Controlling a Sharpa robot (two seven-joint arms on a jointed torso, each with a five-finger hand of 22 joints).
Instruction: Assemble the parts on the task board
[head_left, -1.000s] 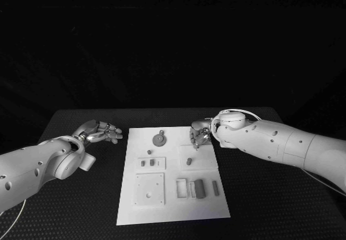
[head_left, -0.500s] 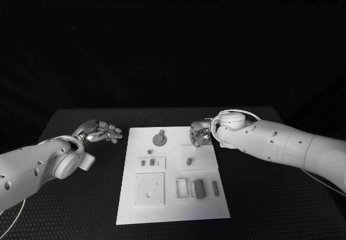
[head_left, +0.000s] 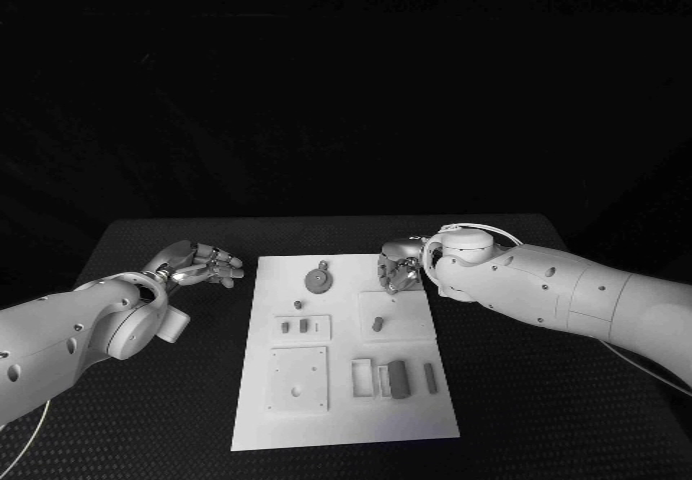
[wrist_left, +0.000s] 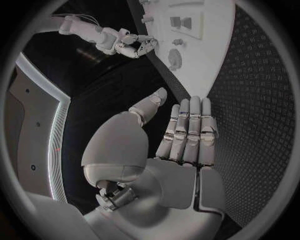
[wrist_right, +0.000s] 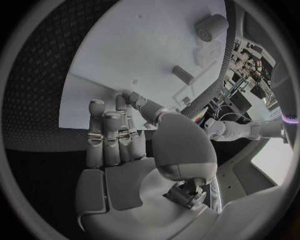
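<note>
White task board (head_left: 346, 400) beneath right robot hand (head_left: 400, 268)

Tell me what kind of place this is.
Probably a robotics lab test bench: a black table holds a white task board with small parts, and the left hand and right hand flank it.

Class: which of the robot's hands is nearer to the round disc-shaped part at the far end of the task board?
Right. The right hand hangs over the board's far right edge, close beside the round part. The left hand is off the task board, over the black table, farther away.
</note>
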